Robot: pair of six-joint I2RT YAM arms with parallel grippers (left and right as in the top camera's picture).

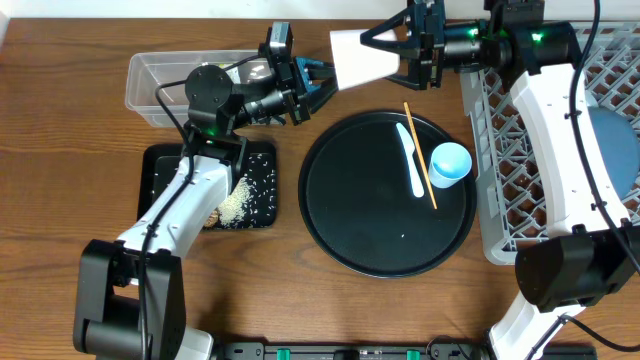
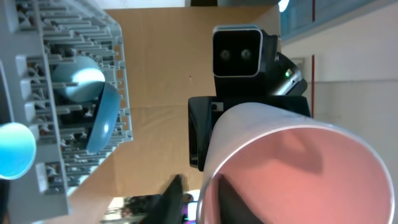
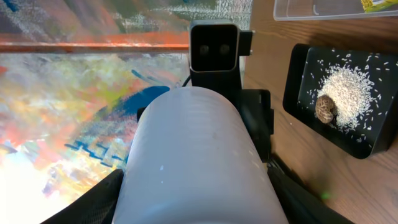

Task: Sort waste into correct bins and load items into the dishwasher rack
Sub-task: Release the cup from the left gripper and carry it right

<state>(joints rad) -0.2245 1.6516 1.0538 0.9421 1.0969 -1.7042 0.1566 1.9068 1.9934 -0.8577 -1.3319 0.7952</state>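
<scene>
The white bowl (image 1: 355,58) hangs in the air at the back, between my two grippers. My right gripper (image 1: 392,58) is shut on its outside wall, as the right wrist view (image 3: 199,208) shows on the bowl (image 3: 199,143). My left gripper (image 1: 318,88) is open at the bowl's rim. In the left wrist view (image 2: 199,190) one finger is inside the bowl (image 2: 292,162), one outside, with a gap. White rice (image 1: 235,205) and a brown lump (image 3: 324,109) lie in the black tray (image 1: 160,170). The pink cup is hidden.
The clear tub (image 1: 150,85) stands at the back left with the wrapper (image 3: 379,5) in it. The round black tray (image 1: 385,230) holds a white utensil (image 1: 412,160), a chopstick (image 1: 420,155) and the light blue cup (image 1: 449,163). The grey rack (image 1: 500,150) at right holds the blue plate (image 1: 615,150).
</scene>
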